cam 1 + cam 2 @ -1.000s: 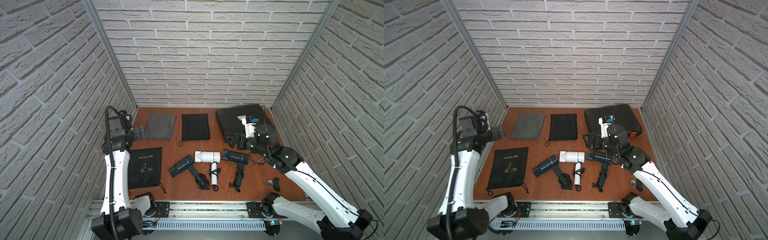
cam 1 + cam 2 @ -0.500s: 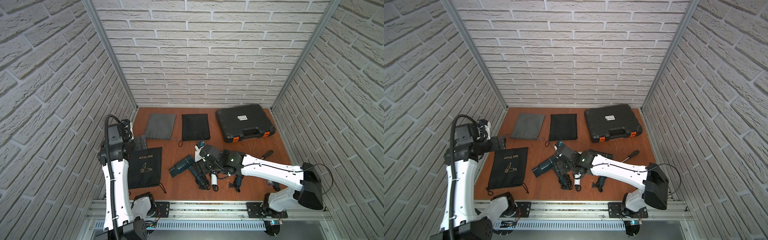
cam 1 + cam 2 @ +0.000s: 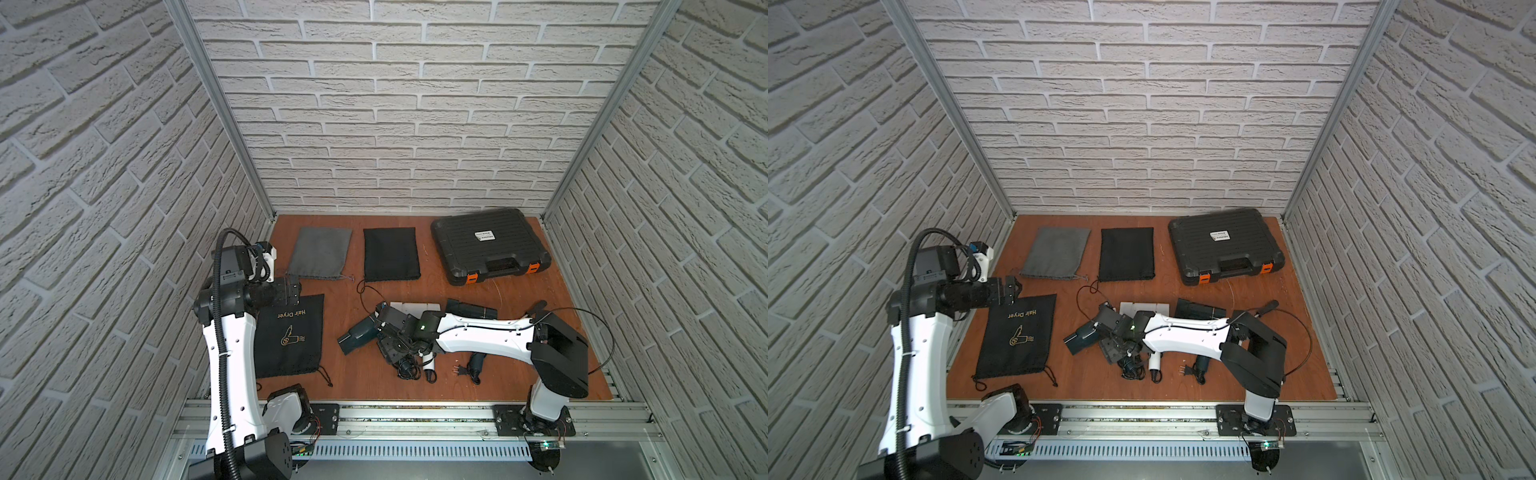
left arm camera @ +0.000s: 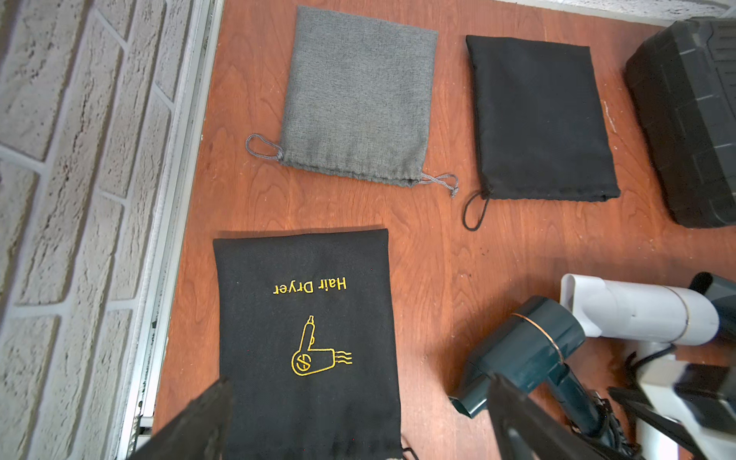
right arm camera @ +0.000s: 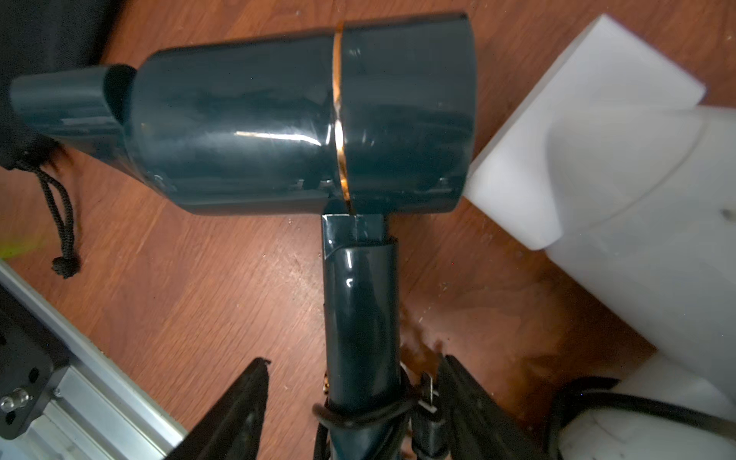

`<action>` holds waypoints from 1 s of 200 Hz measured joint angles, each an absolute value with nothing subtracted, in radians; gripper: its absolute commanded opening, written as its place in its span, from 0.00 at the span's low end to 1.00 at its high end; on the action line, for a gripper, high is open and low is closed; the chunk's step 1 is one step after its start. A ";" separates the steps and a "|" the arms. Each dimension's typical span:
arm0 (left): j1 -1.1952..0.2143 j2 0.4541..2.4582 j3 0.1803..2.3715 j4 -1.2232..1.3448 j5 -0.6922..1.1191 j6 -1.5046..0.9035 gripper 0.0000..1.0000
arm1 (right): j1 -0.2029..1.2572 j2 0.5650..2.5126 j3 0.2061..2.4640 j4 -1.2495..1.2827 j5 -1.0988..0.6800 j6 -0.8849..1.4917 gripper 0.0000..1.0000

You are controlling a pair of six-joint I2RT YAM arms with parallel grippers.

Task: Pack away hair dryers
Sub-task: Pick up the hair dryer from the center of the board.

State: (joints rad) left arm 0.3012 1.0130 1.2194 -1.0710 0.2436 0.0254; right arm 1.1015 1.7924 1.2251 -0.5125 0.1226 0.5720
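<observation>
Three hair dryers lie mid-table with cords coiled round their handles. The left dark teal dryer (image 3: 357,334) (image 3: 1081,336) (image 5: 298,119) (image 4: 525,350) has my right gripper (image 3: 392,345) (image 3: 1115,347) (image 5: 354,360) straddling its handle. One finger (image 5: 239,410) stands clear of the handle, the other is against the plug, so the jaws are open. The white dryer (image 3: 415,308) (image 5: 617,179) and the second teal dryer (image 3: 471,309) lie beside it, partly under my right arm. My left gripper (image 3: 297,286) (image 4: 358,422) hangs open over the printed pouch's far edge.
A black pouch printed "Hair Dryer" (image 3: 289,336) (image 4: 306,318) lies at the left. A grey pouch (image 3: 320,251) and a plain black pouch (image 3: 390,253) lie behind it. A ribbed black case with orange latches (image 3: 488,245) sits shut at the back right. Brick walls enclose three sides.
My right arm swung from the case at the back right down to the left teal dryer, and its jaws narrowed round the handle. My left arm turned toward the printed pouch.
</observation>
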 measured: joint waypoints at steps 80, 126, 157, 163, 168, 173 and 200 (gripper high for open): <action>0.301 1.012 1.224 -1.080 0.324 0.069 0.98 | 1.102 1.887 1.287 -0.484 0.113 0.574 0.69; 0.299 1.012 1.224 -1.104 0.368 0.110 0.98 | 1.102 1.953 1.328 -0.509 0.133 0.588 0.59; 0.295 1.012 1.224 -1.118 0.389 0.135 0.98 | 1.102 1.974 1.333 -0.516 0.139 0.595 0.53; 0.294 1.013 1.224 -1.122 0.392 0.138 0.98 | 1.102 1.975 1.333 -0.519 0.139 0.596 0.52; 0.293 1.013 1.224 -1.125 0.395 0.141 0.98 | 1.102 1.975 1.333 -0.520 0.141 0.596 0.51; 0.291 1.014 1.224 -1.129 0.398 0.143 0.98 | 1.101 1.975 1.333 -0.521 0.142 0.597 0.50; 0.281 1.018 1.224 -1.146 0.413 0.158 0.98 | 1.102 1.975 1.331 -0.521 0.151 0.605 0.44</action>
State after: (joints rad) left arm 0.2810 1.0183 1.2243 -1.1461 0.4133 0.1581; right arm 1.1015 1.9751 1.3312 -0.5205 0.1513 0.6048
